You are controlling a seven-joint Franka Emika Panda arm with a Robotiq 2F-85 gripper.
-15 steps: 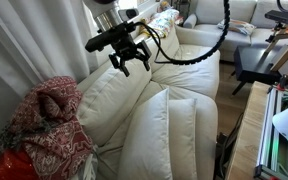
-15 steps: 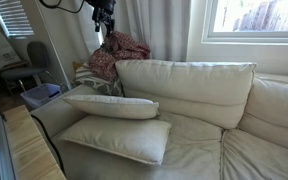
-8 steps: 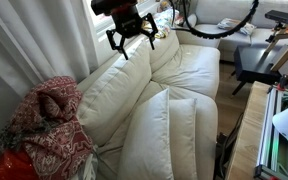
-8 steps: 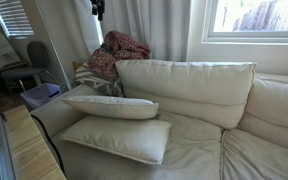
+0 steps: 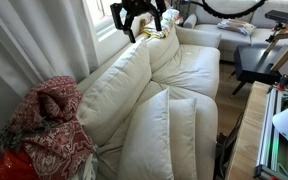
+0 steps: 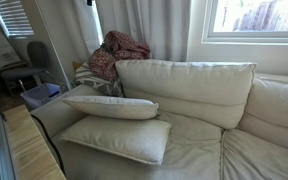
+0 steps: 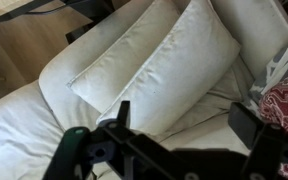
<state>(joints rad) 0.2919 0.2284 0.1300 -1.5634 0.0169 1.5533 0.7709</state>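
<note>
Wrist cam: gripper enters from the bottom, jaws spread wide, nothing between them, well above a cream sofa. Two cream pillows lie stacked on the seat, top pillow overlapping the lower pillow. Red patterned cloth sits at the right edge. Wood floor shows top left.
</note>
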